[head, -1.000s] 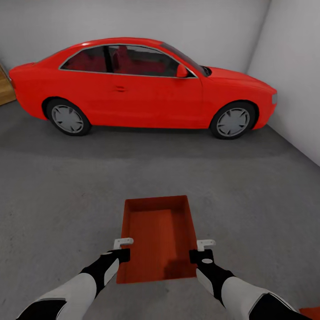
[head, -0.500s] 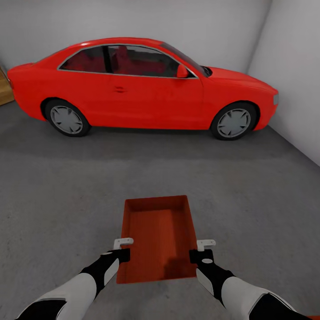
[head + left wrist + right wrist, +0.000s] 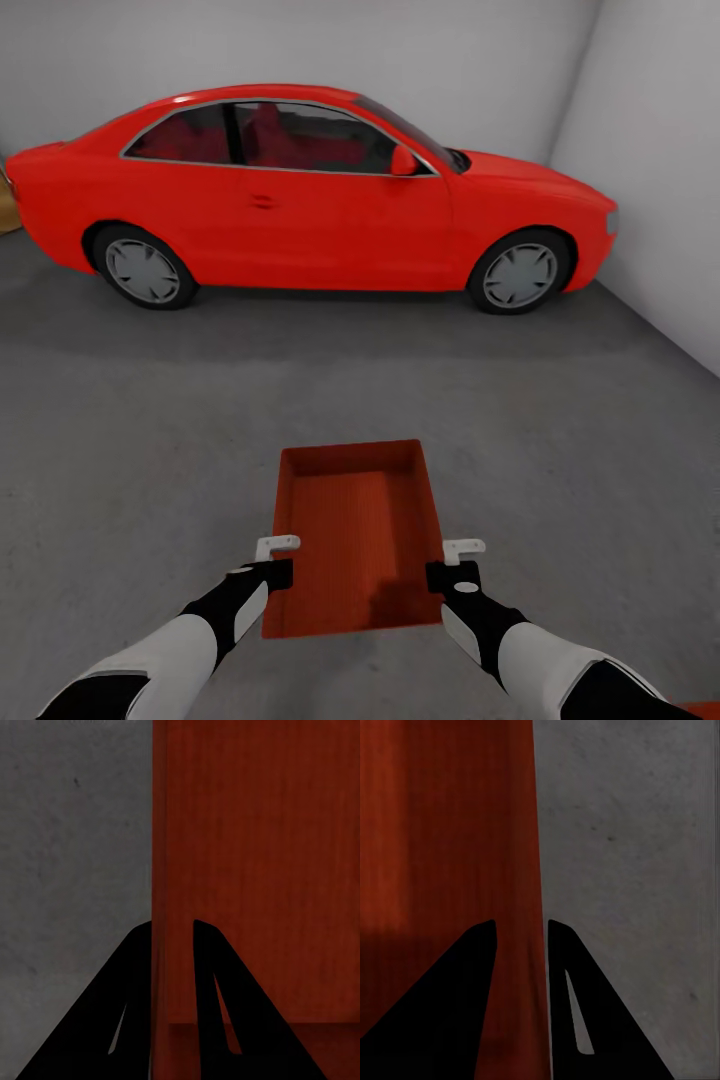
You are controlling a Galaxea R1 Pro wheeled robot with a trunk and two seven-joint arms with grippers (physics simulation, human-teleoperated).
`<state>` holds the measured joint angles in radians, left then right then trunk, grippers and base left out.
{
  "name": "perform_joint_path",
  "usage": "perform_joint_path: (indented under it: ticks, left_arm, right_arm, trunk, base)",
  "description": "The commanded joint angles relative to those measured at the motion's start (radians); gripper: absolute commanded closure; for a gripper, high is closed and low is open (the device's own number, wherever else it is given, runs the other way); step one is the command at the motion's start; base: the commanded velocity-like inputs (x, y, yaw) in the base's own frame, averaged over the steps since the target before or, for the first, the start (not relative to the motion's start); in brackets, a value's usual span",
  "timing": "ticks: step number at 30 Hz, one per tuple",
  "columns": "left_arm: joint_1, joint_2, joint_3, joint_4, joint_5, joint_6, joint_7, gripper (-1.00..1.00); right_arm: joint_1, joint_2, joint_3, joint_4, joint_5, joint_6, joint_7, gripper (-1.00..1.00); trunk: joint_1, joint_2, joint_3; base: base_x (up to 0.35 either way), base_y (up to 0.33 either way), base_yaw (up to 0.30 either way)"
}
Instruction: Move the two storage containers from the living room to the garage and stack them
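Head view, container: one orange-red storage container point(image 3: 358, 535) is held between the two arms, open top up, long side running away from the robot, above the dark grey floor point(image 3: 150, 420).
Head view, left gripper point(image 3: 272, 562): black fingers sit at the container's left long wall, near its close end.
Head view, right gripper point(image 3: 452, 565): black fingers sit at the right long wall, level with the other arm's.
Head view, garage: a red car point(image 3: 310, 200) stands side-on across the far end, nose toward the white wall point(image 3: 660, 170) on the right; a sliver of something low, honey-coloured and wood-like point(image 3: 8, 200) shows at the left edge behind the car's tail.
Head view, bottom right corner: a small orange-red patch point(image 3: 700, 710) at the frame edge; too little shows to say what it is.
Left wrist view: the two dark fingers point(image 3: 214, 1005) straddle the thin container wall point(image 3: 159, 870), one on the floor side, one over the ribbed orange-red inside; they are pinched closed on that wall.
Left wrist view, floor point(image 3: 75, 870): mottled grey beside the container.
Right wrist view: the two dark fingers point(image 3: 457, 1005) likewise straddle the opposite container wall point(image 3: 536, 832), clamped on it, orange-red interior on one side.
Right wrist view, floor point(image 3: 630, 870): grey concrete on the other side.
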<state>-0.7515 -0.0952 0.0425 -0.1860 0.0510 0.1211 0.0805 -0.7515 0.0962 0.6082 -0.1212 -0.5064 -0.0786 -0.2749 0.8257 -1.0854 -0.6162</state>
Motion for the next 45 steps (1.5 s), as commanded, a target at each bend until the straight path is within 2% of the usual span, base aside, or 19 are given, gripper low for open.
perform_joint_path:
  ticks: [1, 45]
  left_arm:
    - [0.001, 0.000, -0.066, -0.001, -0.043, 0.006, 0.005, 1.00]
    - [0.001, 0.000, -0.066, -0.001, -0.043, 0.006, 0.006, 1.00]
  right_arm:
    - [-0.002, -0.011, -0.031, 0.000, -0.009, -0.003, -0.002, 1.00]
    - [-0.002, -0.010, -0.031, 0.000, -0.009, -0.003, -0.001, 1.00]
  trunk:
    - [0.000, -0.001, -0.001]
    - [0.000, -0.001, -0.001]
  base:
    - [0.000, 0.000, -0.247]
    - [0.000, 0.000, -0.291]
